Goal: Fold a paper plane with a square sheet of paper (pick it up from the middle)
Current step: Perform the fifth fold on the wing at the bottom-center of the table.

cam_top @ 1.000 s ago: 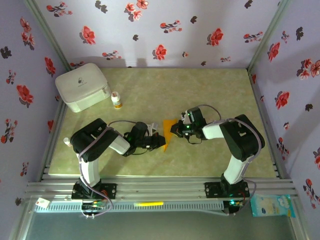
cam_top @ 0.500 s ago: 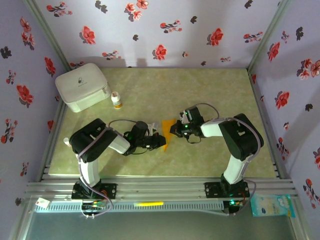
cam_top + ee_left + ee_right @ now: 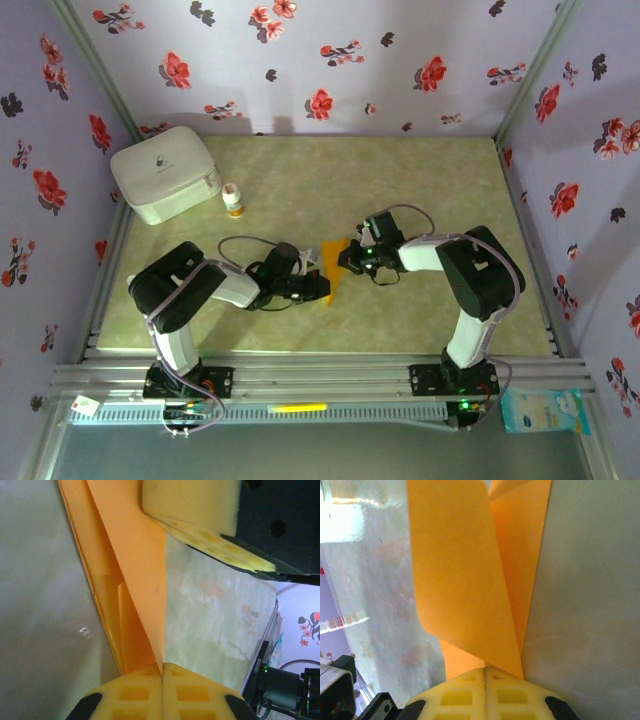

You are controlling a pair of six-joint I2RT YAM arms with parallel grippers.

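**paperfold_99:** Since both wrist views are basically a wall of orange, can anyone tell me where the orange paper (image 3: 334, 262) actually sits?

**yam_watcher:** From the top camera it's just off the middle of the table (image 3: 420, 180), a touch toward 6 o'clock. It's not a flat square, more an angular shape with several layers. The left gripper (image 3: 316, 286) is on its 7 o'clock end and the right gripper (image 3: 348, 258) is on its 2 o'clock end.

**paperfold_99:** Holding it, or just parked next to it?

**yam_watcher:** Holding, both of them. In the left wrist view the yellow pads (image 3: 190, 690) are pressed flat together, with the paper's edge pinched right in the seam. The sheet runs up from there toward 11 o'clock, and you can see creases and stacked layers. The other arm's foam pad (image 3: 190, 502) is on the paper at 1 o'clock. The right wrist view is the same deal: jaws closed tight on the paper, with one flap bowing loose on the 9 o'clock side.

**paperfold_99:** Anything else on the table?

**yam_watcher:** A white box (image 3: 165, 172) in the 10 o'clock corner. A small bottle (image 3: 233, 201) with an orange label is just beside it at its 4 o'clock, well apart from the paper.
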